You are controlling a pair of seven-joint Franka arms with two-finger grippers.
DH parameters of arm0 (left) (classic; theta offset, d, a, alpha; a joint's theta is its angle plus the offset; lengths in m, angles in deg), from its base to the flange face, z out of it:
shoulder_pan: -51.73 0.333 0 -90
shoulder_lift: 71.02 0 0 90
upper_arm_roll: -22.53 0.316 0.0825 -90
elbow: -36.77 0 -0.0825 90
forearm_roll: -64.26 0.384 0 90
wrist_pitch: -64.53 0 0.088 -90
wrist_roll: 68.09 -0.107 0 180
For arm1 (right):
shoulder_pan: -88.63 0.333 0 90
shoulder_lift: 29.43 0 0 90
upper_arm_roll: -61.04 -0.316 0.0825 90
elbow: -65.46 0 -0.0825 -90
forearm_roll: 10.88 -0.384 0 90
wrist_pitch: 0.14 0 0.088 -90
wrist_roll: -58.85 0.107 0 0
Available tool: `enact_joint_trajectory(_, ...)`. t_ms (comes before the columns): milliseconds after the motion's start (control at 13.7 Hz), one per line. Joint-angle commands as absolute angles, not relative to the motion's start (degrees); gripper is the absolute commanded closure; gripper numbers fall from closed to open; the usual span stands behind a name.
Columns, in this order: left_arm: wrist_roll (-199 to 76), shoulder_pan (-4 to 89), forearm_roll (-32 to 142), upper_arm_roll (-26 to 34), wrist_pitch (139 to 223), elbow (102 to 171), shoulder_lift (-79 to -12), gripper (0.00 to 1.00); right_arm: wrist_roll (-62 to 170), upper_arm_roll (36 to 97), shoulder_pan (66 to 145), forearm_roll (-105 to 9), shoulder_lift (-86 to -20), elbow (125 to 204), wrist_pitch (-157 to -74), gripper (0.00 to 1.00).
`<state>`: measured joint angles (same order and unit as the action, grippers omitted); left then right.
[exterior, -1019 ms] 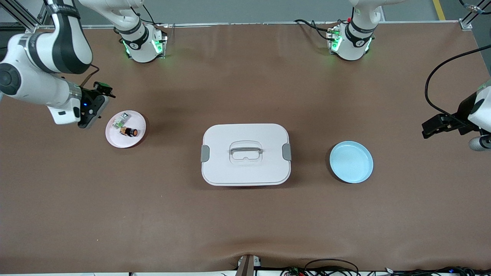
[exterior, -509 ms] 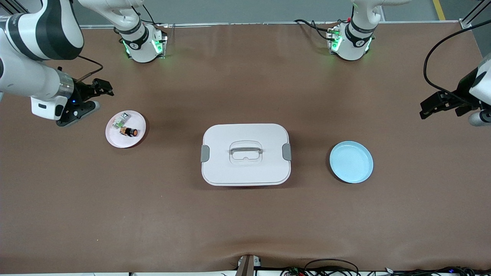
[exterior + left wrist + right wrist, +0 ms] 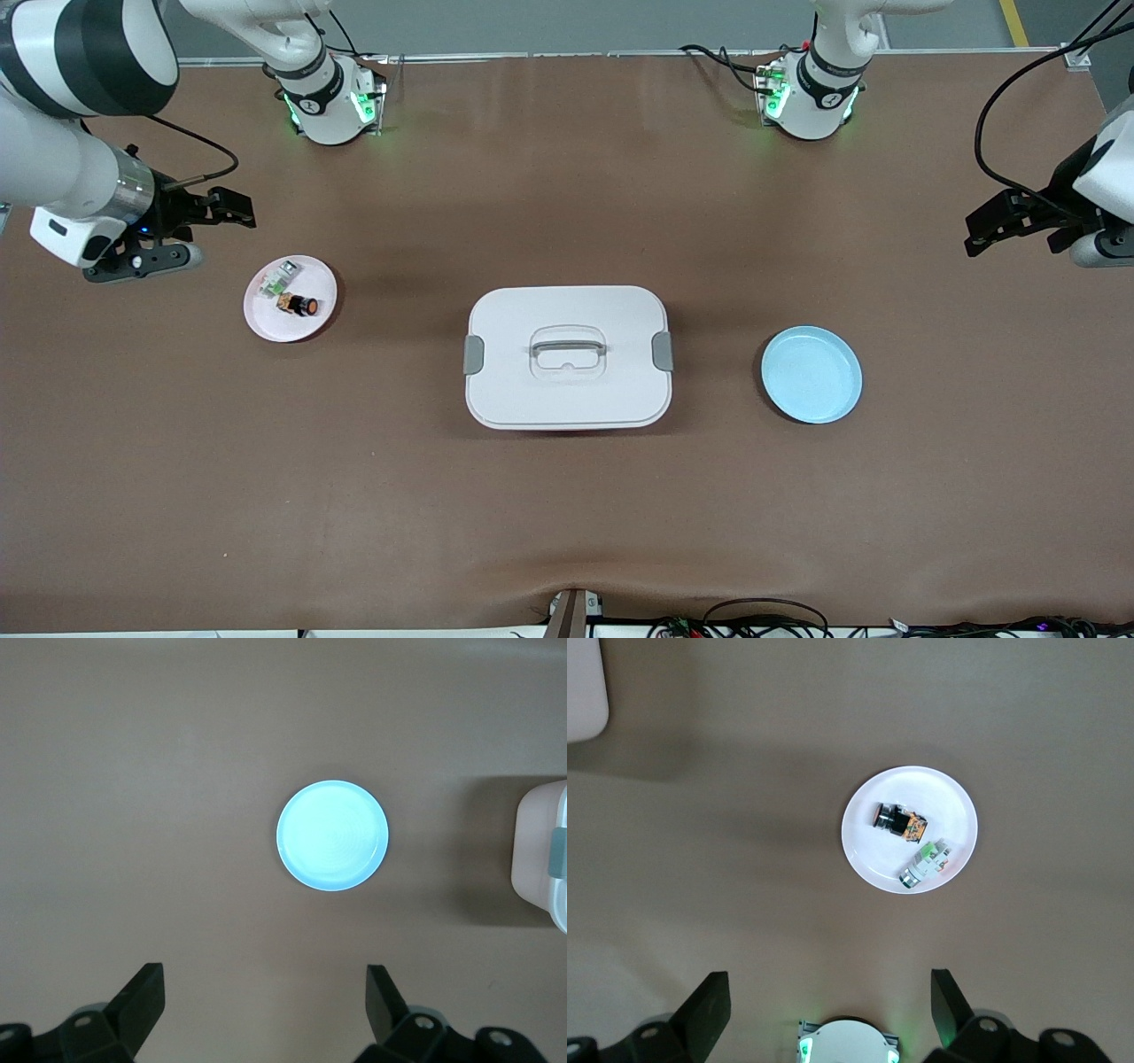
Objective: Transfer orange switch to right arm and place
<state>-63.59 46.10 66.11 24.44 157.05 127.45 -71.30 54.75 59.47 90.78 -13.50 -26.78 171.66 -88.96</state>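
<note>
Above table ends, both end effectors (image 3: pixel 213 206) (image 3: pixel 997 226) agape.

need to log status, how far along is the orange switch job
Done, by the look of it: the orange switch lies on the pink plate. In hand: nothing; left gripper and right gripper are open and empty. Left: nothing apparent; the blue plate is bare.

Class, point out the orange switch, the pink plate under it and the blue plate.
orange switch (image 3: pixel 303 305): front view, on its black body.
pink plate (image 3: pixel 266 322): front view, bare part near the rim.
blue plate (image 3: pixel 332 835): left wrist view, its bare middle.
</note>
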Motion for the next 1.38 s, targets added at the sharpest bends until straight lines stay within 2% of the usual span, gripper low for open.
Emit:
enact_joint_trajectory(0,-64.8,44.6,65.3,26.1,157.3,129.1,-73.1,0.0,63.3,59.6,90.9,-12.5,-29.5,164.9,-83.5,0.0)
enact_joint_trajectory(364,-64.8,44.5,65.2,26.1,156.9,129.0,-73.6,0.0,66.1,60.1,89.3,-12.2,-29.5,156.9,-81.4,0.0)
enact_joint_trajectory(728,-64.8,44.4,65.3,26.0,156.8,129.0,-73.6,0.0,66.3,60.0,86.3,-13.2,-29.5,153.4,-81.3,0.0)
enact_joint_trajectory(1310,-64.9,44.1,65.4,25.5,156.8,129.1,-73.6,0.0,65.5,60.0,86.0,-12.8,-29.3,150.5,-81.1,0.0)
